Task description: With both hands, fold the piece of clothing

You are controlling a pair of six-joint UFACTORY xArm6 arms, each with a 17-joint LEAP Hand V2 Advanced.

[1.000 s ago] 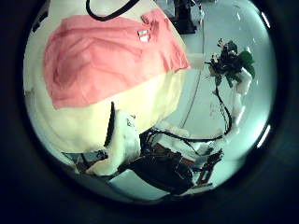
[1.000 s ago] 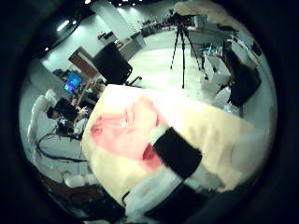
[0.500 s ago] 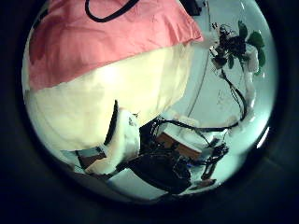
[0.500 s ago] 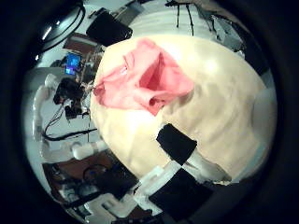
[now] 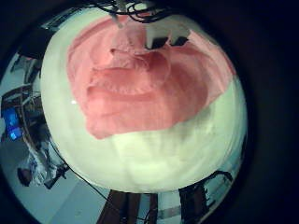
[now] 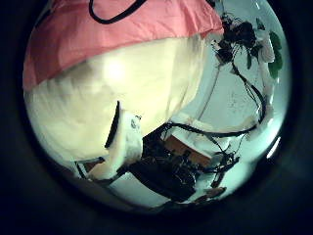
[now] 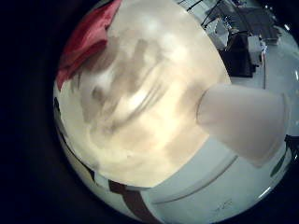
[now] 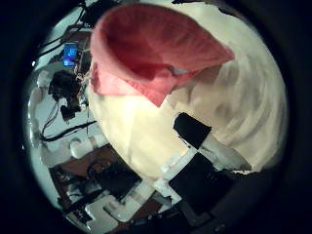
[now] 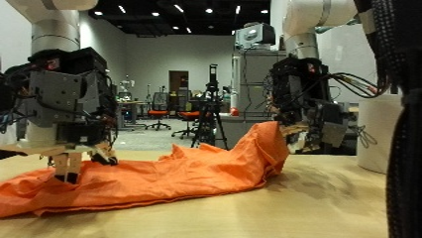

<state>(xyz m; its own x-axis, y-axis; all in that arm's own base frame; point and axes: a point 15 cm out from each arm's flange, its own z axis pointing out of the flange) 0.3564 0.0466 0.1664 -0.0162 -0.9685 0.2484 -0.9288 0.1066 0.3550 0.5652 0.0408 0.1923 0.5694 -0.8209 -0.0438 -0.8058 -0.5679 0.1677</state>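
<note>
An orange piece of clothing (image 9: 171, 177) lies crumpled along the tan table (image 9: 330, 203). My left hand (image 9: 66, 99) hangs over one end, its fingers (image 9: 68, 165) pointing straight down and touching the cloth. At the other end my right hand (image 9: 306, 104) holds a raised peak of the cloth (image 9: 273, 134) off the table, fingers curled on it. The clothing fills much of the left little finger side palm view (image 5: 149, 79) and the right thumb side palm view (image 8: 156, 49). In the left thumb side palm view the clothing (image 6: 108, 34) lies on the pale table (image 6: 117, 93).
The table's front part (image 9: 343, 213) lies bare beside the cloth. Behind the table stand a tripod (image 9: 211, 109), office chairs and racks of equipment. The table's rounded edge (image 8: 127, 146) drops off close to my right hand.
Both palm cameras have moved closer to the clothing. In the right thumb side view the cloth has grown from a small patch to a large fold close to the palm.
</note>
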